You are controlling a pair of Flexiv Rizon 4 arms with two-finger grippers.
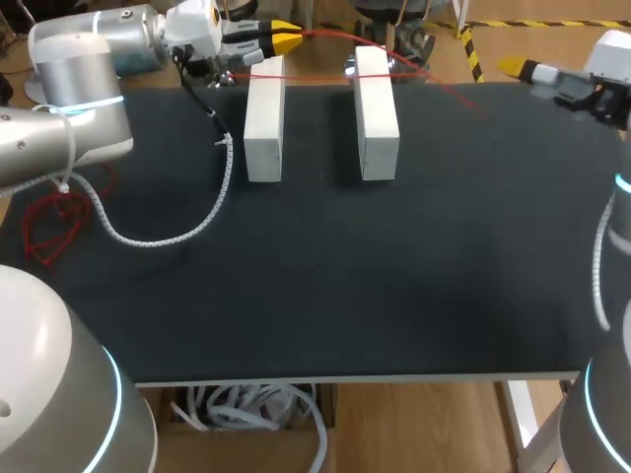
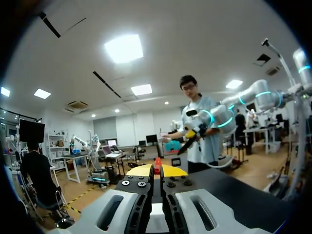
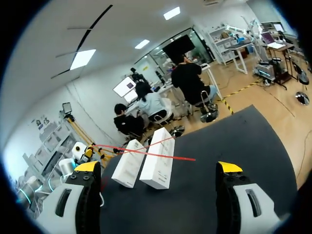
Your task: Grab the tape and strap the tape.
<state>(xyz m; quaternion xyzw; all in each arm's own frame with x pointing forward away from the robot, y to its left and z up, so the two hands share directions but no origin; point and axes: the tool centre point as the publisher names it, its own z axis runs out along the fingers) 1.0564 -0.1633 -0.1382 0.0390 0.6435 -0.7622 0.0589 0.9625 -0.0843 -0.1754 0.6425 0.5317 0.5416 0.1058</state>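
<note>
Tape (image 3: 165, 155) in left claw (image 1: 286, 39)

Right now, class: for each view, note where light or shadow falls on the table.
Head view: white blocks bright on the dark mat, hardly any shadow; left wrist view: left gripper evenly lit; right wrist view: red tape glare-free.

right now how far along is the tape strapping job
Done: the left gripper is shut on the red tape at the table's far edge. In hand: the tape runs from it across the tops of the two white blocks, its free end in the air above the black mat. Left: the strapping itself. The right gripper is open and holds nothing.
</note>
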